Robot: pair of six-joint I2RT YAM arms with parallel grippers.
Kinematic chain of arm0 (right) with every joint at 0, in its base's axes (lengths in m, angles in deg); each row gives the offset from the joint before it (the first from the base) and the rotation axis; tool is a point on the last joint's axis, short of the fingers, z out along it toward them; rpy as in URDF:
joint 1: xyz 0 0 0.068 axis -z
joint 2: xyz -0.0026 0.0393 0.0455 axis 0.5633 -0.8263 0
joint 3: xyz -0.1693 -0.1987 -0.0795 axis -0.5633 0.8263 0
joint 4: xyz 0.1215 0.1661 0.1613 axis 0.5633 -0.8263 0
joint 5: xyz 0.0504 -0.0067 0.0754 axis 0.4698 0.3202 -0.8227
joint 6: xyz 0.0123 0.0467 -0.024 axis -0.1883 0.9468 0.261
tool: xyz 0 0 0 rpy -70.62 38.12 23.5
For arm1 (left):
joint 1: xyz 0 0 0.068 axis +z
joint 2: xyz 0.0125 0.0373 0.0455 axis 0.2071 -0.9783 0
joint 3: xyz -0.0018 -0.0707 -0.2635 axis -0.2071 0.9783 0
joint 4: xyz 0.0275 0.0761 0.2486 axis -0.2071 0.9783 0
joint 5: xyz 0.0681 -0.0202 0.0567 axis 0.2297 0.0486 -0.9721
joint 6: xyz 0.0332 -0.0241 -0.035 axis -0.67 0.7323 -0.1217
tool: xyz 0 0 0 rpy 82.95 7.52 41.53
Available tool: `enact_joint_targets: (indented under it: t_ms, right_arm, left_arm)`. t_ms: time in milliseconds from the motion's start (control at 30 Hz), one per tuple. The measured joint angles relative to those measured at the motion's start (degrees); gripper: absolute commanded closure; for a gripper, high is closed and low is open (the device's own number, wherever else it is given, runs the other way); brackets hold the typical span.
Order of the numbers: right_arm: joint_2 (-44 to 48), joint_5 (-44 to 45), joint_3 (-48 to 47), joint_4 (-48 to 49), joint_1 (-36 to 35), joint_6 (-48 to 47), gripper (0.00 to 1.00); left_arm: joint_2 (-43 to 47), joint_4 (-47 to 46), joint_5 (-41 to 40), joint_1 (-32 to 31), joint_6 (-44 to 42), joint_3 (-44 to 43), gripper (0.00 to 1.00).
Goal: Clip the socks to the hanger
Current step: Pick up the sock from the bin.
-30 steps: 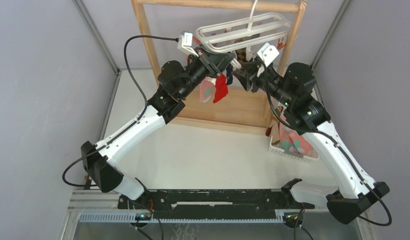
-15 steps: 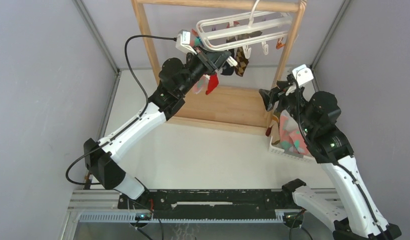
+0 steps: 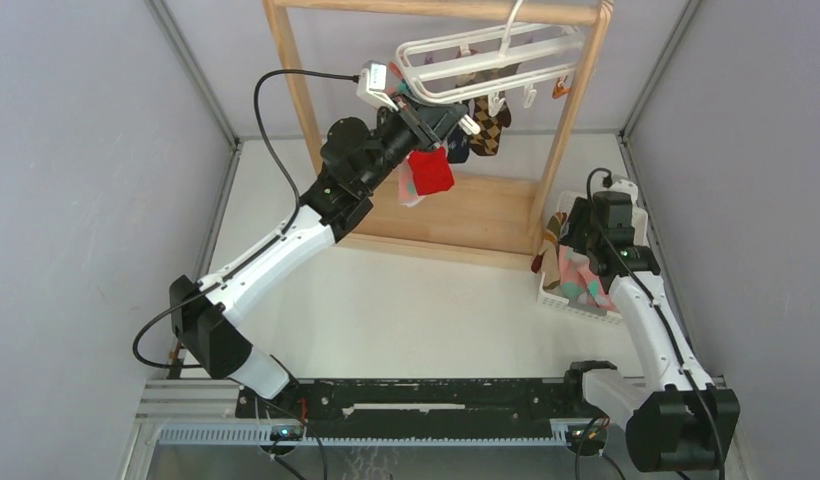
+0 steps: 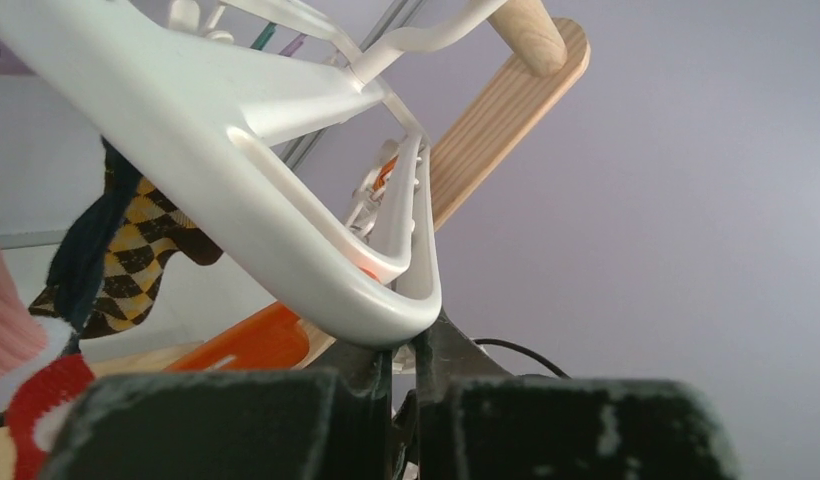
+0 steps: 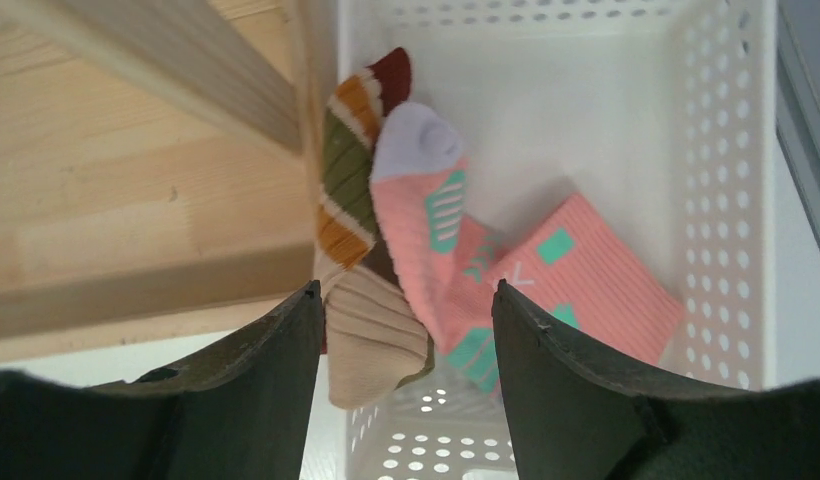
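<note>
The white hanger (image 3: 486, 52) hangs by its hook from the wooden rack's top bar. My left gripper (image 3: 433, 112) is shut on its near left corner, and in the left wrist view the frame (image 4: 286, 230) runs into my jaws (image 4: 411, 350). A red sock (image 3: 429, 172), a pink sock (image 3: 406, 186) and dark and checkered socks (image 3: 486, 125) hang from the clips. My right gripper (image 3: 586, 250) is open and empty above the basket. In the right wrist view a striped sock (image 5: 346, 170) and pink socks with teal marks (image 5: 436, 230) lie between its fingers (image 5: 406, 300).
The tall wooden rack (image 3: 296, 80) stands at the back on a wooden base (image 3: 476, 215). The white perforated basket (image 3: 569, 303) sits beside the base's right end, and its wall (image 5: 726, 150) shows in the right wrist view. An orange clip (image 4: 246, 345) hangs near my left fingers.
My right arm has drawn back from the hanger and come down over the basket, open. The hanger still hangs tilted, and the red sock now hangs broadside below my left gripper.
</note>
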Motion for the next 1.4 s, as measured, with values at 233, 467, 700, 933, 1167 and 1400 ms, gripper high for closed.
enact_joint_targets:
  t_ms: [233, 467, 700, 933, 1167, 1400]
  right_arm:
    - [-1.20, -1.03, 0.87, 2.80, 4.94, 4.00, 0.32]
    - [-6.29, -1.99, 1.66, 5.03, 5.22, 4.33, 0.32]
    - [-7.89, -1.27, 2.29, 5.64, 3.72, 4.17, 0.32]
    - [-10.84, 0.44, 3.80, 6.60, 3.41, 4.15, 0.32]
    - [-13.60, 2.14, 3.87, 7.50, 3.41, 4.17, 0.34]
    - [-14.25, 2.40, 3.89, 8.17, 3.15, 4.11, 0.36]
  left_arm:
    - [0.09, -0.57, -0.24, -1.20, -1.44, 0.00, 1.00]
    - [0.11, -0.61, -0.59, -1.51, -2.36, 0.00, 1.00]
    - [0.11, -0.63, -0.66, -1.57, -2.38, 0.00, 1.00]
    - [0.11, -0.76, -0.66, -1.79, -2.38, 0.00, 1.00]
    - [0.11, -0.79, -0.66, -1.84, -2.40, 0.00, 1.00]
    - [0.11, -0.79, -0.66, -1.84, -2.43, 0.00, 1.00]
